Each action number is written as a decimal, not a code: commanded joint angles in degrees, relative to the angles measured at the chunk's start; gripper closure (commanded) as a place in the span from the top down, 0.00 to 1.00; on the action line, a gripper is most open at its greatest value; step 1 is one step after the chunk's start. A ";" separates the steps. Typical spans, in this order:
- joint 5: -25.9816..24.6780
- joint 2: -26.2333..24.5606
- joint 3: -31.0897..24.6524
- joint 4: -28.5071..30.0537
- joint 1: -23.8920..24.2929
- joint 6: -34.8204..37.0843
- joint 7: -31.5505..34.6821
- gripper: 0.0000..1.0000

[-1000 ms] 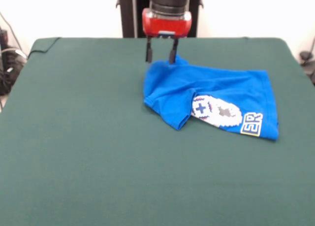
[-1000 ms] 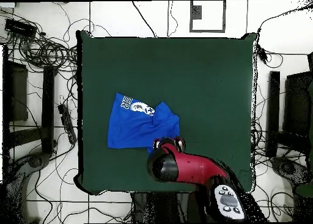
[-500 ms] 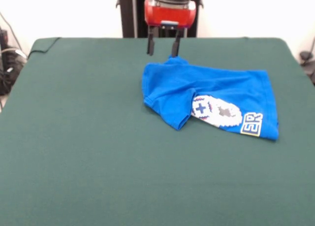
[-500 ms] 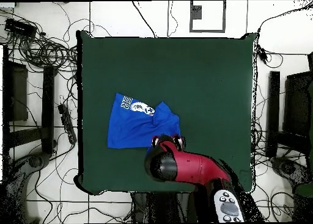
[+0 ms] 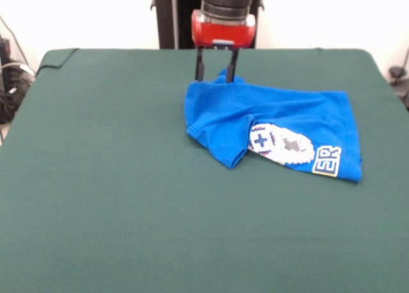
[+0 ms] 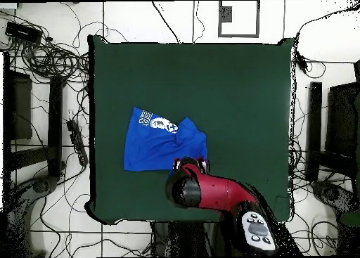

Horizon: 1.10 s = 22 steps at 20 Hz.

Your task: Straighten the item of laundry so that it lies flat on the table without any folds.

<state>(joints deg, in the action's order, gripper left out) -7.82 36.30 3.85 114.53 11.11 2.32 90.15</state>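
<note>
The dark green felt-covered desk point(image 5: 96, 178) lies bare on my right. My red and black hand point(image 5: 216, 73) hangs spread over the far corner of the rumpled bright blue T-shirt point(image 5: 281, 124), perhaps just touching it. The shirt lies folded toward the left, controller print showing.
</note>
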 commanded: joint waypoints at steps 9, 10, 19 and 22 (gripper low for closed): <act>9.33 -17.00 1.02 -0.45 -4.74 -18.07 17.44 1.00; 10.10 -17.37 1.67 -0.55 -5.09 -18.95 17.33 1.00; 13.30 -16.64 4.96 -0.44 -7.37 -20.00 14.70 1.00; 13.31 -14.61 6.66 -0.01 -7.96 -18.07 13.21 1.00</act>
<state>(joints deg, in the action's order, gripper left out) -0.07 24.24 8.82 115.45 4.72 -16.75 90.21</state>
